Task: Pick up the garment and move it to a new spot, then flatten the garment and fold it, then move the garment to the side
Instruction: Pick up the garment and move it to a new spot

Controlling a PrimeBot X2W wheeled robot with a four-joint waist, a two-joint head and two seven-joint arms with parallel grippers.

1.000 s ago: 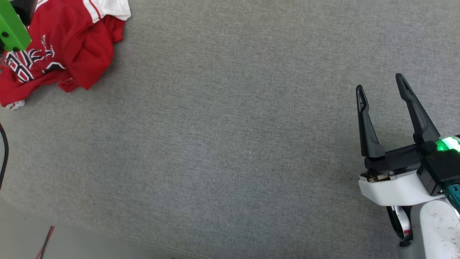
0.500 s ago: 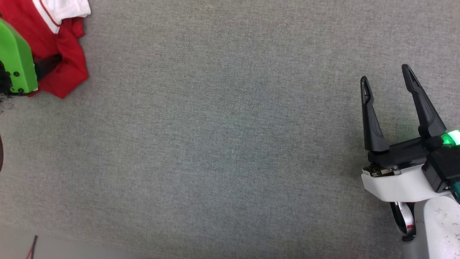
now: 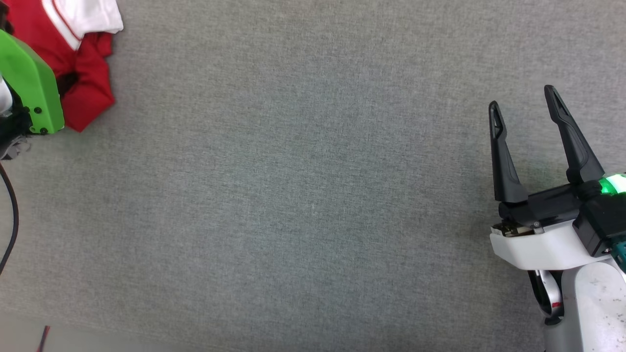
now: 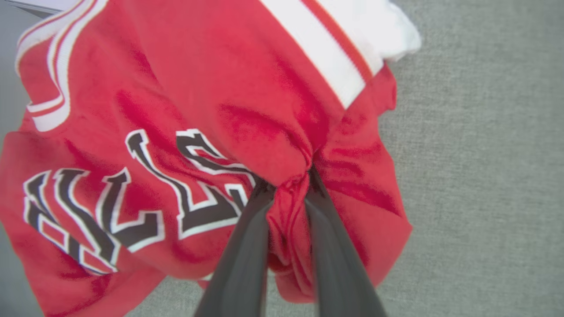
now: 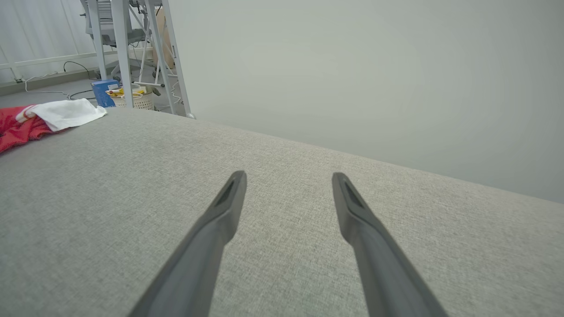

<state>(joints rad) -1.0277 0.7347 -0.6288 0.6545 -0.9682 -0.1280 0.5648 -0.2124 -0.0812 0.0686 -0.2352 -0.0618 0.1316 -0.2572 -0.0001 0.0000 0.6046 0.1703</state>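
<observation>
- The left hand [image 4: 288, 180] is closed narrow on a bunched fold of the garment [image 4: 220, 88]. Its 2 dark fingers [image 4: 246, 246] pinch the red cloth between them.
- The garment is crumpled. The black letters with white outline are left of the fingers in the left wrist view, and a white sleeve with striped trim is at the top.
- In the head view the garment [image 3: 85, 100] is at the upper left corner of the grey counter [image 3: 313, 195], partly behind the green cover [image 3: 32, 83] of the left arm.
- The right hand [image 3: 522, 98] stands wide and holds nothing. It is over the right side of the counter, well apart from the garment.
- In the right wrist view a metal frame [image 5: 123, 48] stands beyond the counter's far edge.
</observation>
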